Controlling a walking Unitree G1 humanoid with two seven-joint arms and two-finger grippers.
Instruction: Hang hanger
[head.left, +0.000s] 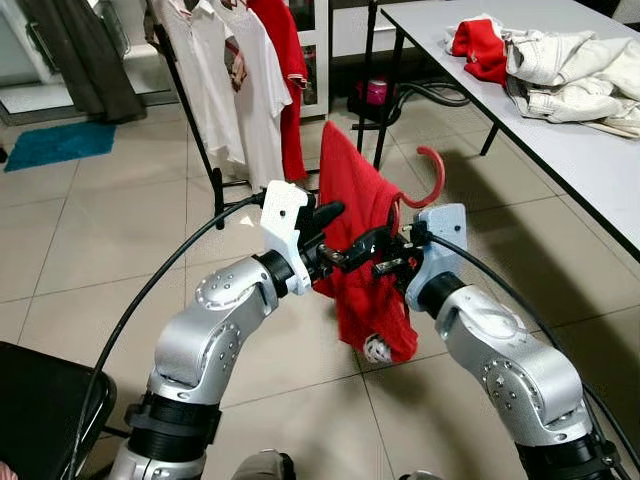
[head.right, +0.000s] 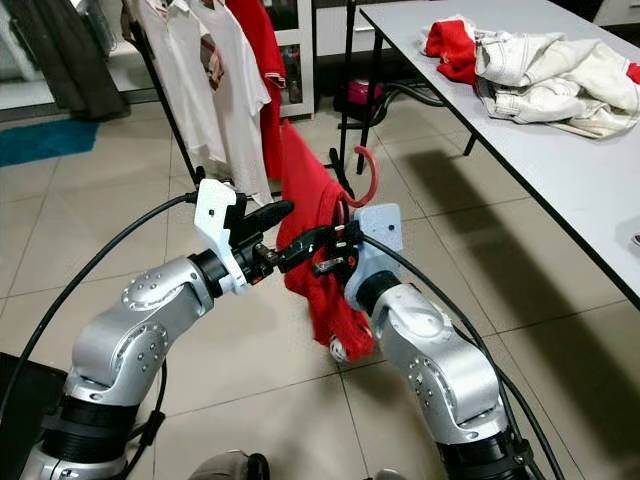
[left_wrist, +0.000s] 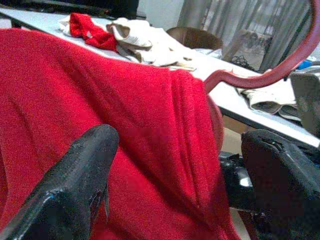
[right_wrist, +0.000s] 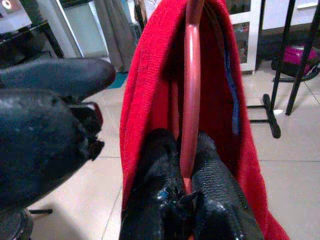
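Right end effector (right_wrist: 186, 192) clenched on the red curved-hook plastic hanger (right_wrist: 192, 80), both black fingers (right_wrist: 216, 197) pinching the neck just below the hook. Left end effector (head.left: 335, 232) released: two fingers spread, one above and one below the garment edge, apparently not pinching; the lower one reaches across toward the right end effector. One hanger, carrying one red knit garment (head.left: 365, 235) draped over it in folds, with a small white patch at the lowest hanging corner. The hook sticks up and curls over to the robot's right, clear of the cloth. Hanger and garment are held in mid-air between the two silver arms, over the beige tiled floor (head.left: 110, 240), not on any rail. Ahead and to the robot's left, one black metal clothes rack (head.left: 195, 140) with several shirts hung on it: at least two white T-shirts (head.left: 235, 90) and one red shirt (head.left: 285, 70); exact count past the frame edge can't be told. To the right, one white tabletop (head.left: 560, 150) on black legs, with at least two heaps of clothes (head.left: 560, 70): a red piece and cream-white pieces. One pink object (head.left: 377, 92) on the floor beyond the table leg, too small to identify. One teal mat (head.left: 60, 143) on the floor far left. Dark chair seat (head.left: 40, 410) at the robot's near left.
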